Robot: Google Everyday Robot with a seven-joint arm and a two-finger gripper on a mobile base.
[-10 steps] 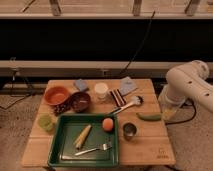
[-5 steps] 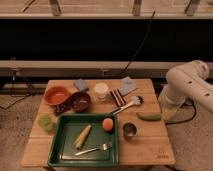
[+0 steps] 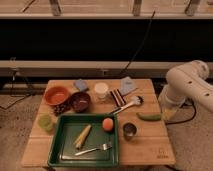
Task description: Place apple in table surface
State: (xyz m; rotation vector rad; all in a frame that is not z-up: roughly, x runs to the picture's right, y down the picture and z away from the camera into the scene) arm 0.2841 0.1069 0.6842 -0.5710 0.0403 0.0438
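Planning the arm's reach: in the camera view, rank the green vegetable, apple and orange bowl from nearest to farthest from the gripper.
The gripper hangs by the right edge of the table.
1. green vegetable, right side.
2. apple, in the tray.
3. orange bowl, far left.

The robot's arm point(image 3: 187, 82) is showing as thick, rounded white segments with smooth shells, swelling into a large round joint near the right edge of the view. Warm light is tinting the shells cream, and greyer shade is gathering along their undersides. The gripper point(image 3: 169, 111) is sitting at the arm's lower end, just beside the right edge of the table surface point(image 3: 147, 141), and is looking pale yellowish.
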